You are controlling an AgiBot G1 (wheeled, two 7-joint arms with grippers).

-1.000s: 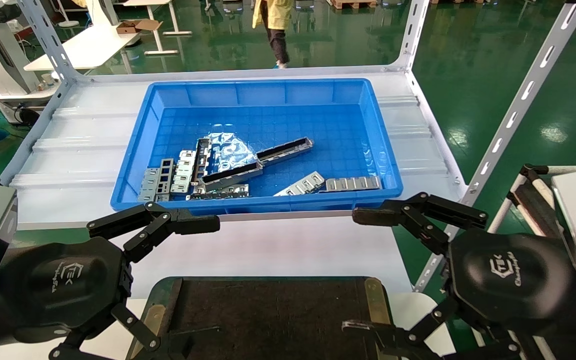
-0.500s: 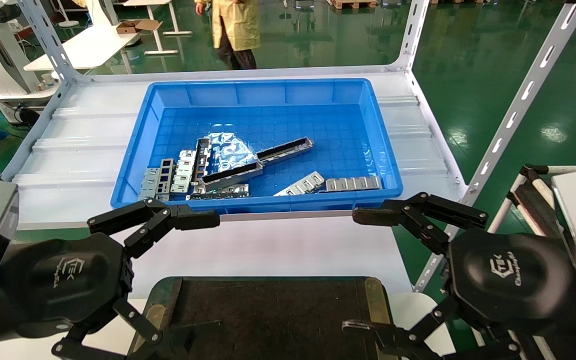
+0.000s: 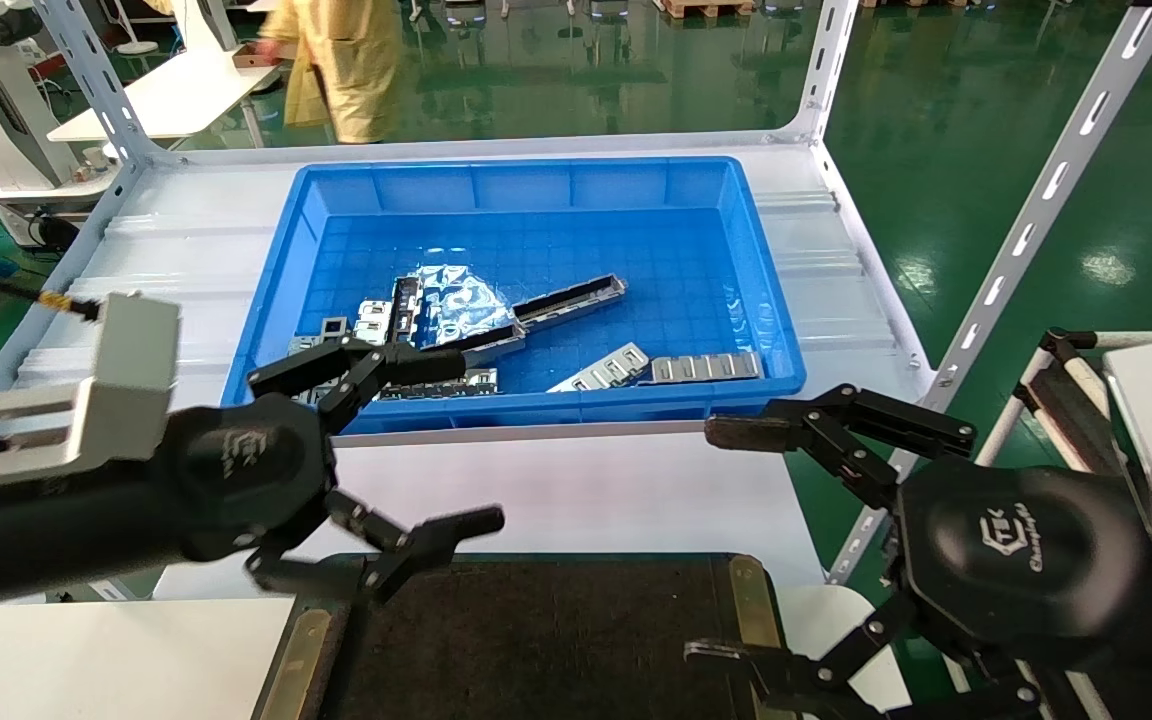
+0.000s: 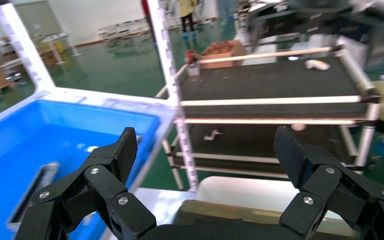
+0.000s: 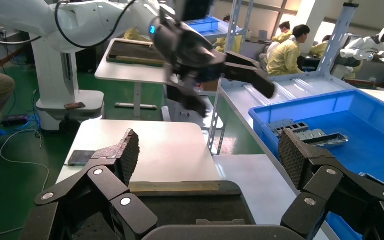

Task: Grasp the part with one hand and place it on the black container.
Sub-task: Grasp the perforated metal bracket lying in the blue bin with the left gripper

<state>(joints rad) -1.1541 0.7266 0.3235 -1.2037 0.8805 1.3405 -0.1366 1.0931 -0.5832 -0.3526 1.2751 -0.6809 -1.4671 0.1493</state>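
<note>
The part (image 3: 571, 300) is a long dark-grey slotted bar with silvery edges. It lies at a slant in the middle of the blue bin (image 3: 536, 180). The black container (image 3: 556, 640) sits at the near edge below the bin, and also shows in the right wrist view (image 5: 190, 205). My left gripper (image 3: 476, 440) is open and empty. It hangs over the bin's front left rim, its upper finger above the parts pile. It also shows in the left wrist view (image 4: 206, 150). My right gripper (image 3: 701, 542) is open and empty, right of the container.
A similar dark bar with a grey side (image 3: 466, 348), short silver window plates (image 3: 706, 367) and a foil bag (image 3: 456, 295) lie in the bin. White rack posts (image 3: 1036, 210) stand at the right. A person in yellow (image 3: 336, 60) walks behind the shelf.
My left arm has swung forward and right, so its gripper now reaches the bin's front rim. The right arm has not moved. The person in yellow walked left.
</note>
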